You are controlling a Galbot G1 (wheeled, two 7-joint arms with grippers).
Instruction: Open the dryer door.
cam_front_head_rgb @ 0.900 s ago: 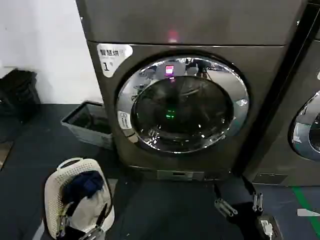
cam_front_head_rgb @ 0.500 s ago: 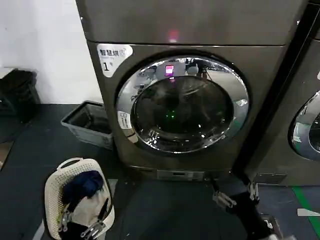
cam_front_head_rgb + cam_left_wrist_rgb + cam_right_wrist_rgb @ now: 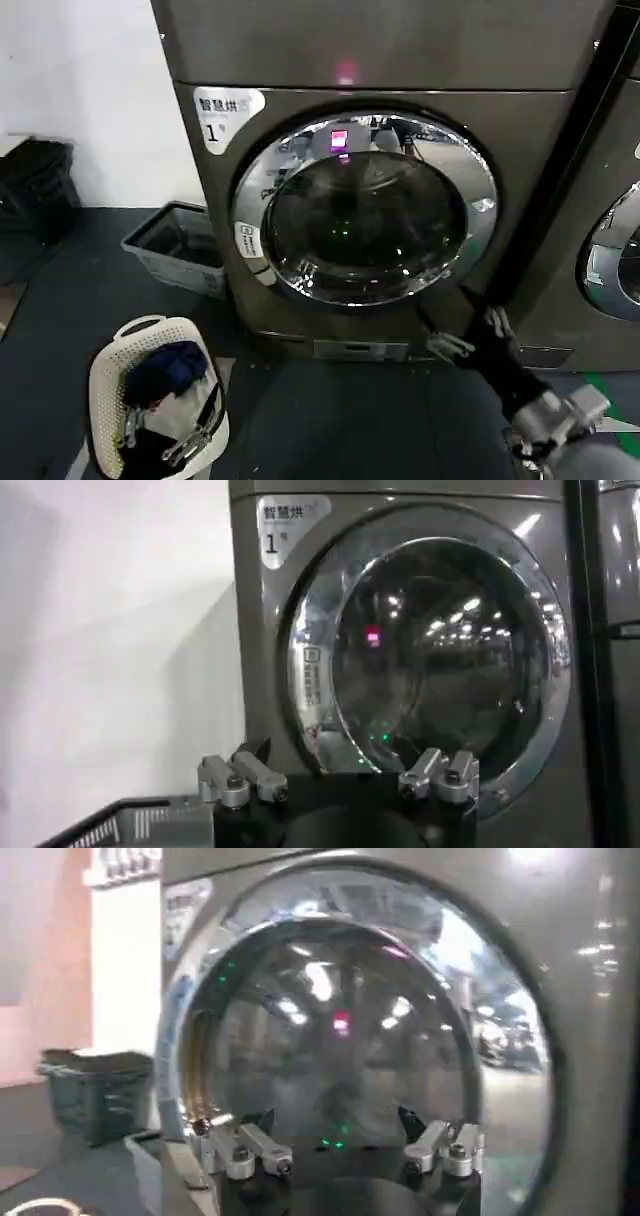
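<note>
From the head view, the large round dryer door [image 3: 365,208], a wide shiny chrome rim around dark tinted glass, sits shut and flush in the front of the dark grey-brown machine [image 3: 380,60] that carries a white "1" sticker [image 3: 226,112]. A similar chrome-rimmed door of the neighbouring machine [image 3: 615,255] shows at the right edge. The right gripper [image 3: 472,335] is raised in front of the machine's lower right corner, just below the chrome rim and apart from it. Its forearm slants up from the lower right, so the fingers point toward the door; the pose looks like an approach to it. Its 2 fingers stand apart with nothing between them. The left gripper [image 3: 165,440] hangs low over a white perforated laundry basket [image 3: 110,375] holding dark and pale clothes, well apart from the door and seemingly waiting. A grey plastic crate [image 3: 175,250] stands on the dark floor beside the machine's left side.

In the left wrist view, the left gripper [image 3: 338,777] faces the door [image 3: 430,650] from a distance, level and square to it, with its fingers spread wide and empty.

In the right wrist view, the right gripper [image 3: 340,1146] looks at the door [image 3: 340,1038] from close by. Its 2 fingers are parted and hold nothing, and the chrome rim is not yet touched.
</note>
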